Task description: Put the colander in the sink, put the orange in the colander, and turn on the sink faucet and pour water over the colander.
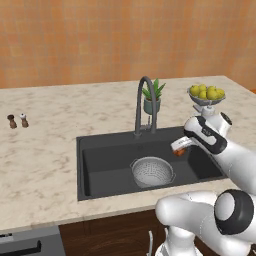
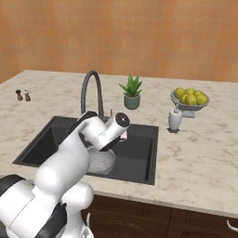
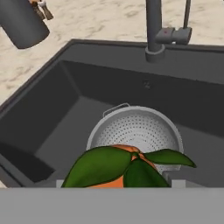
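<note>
Carrying: orange (image 3: pixel 114 175), leafy green top up, held between the fingertips of the gripper (image 1: pixel 179 148); jaws narrowed onto the fruit
Gripper position: above the right half of the sink (image 1: pixel 100 160), off to the right of the colander (image 1: pixel 152 171), not yet over its bowl
Colander position: upright on the sink floor, roughly centred under the faucet arc; in the hand view, directly beyond and below the orange
Colander handles: one small wire handle visible at the far-left rim
Risk, early release: orange likely to miss the bowl and roll on the dark basin floor toward the drain, since the gripper sits beside rather than over the rim
Risk, rim strike: descent at this offset likely to clip the colander's right rim, tipping or sliding the light bowl
Risk, grip: large leaves mask the contact area; security of the hold cannot be judged, slip possible during the swing
Sink faucet (image 1: pixel 145 102): gooseneck arched just behind the colander; side lever at its base, untouched; high arc close to the wrist's path, collision possible on a careless swing
Counter beyond: potted plant (image 1: pixel 152 97), soap dispenser (image 2: pixel 175 118), bowl of yellow fruit (image 1: pixel 206 95); well apart from the sink
Far left: two small shakers (image 1: pixel 17 120); no bearing on the step
</note>
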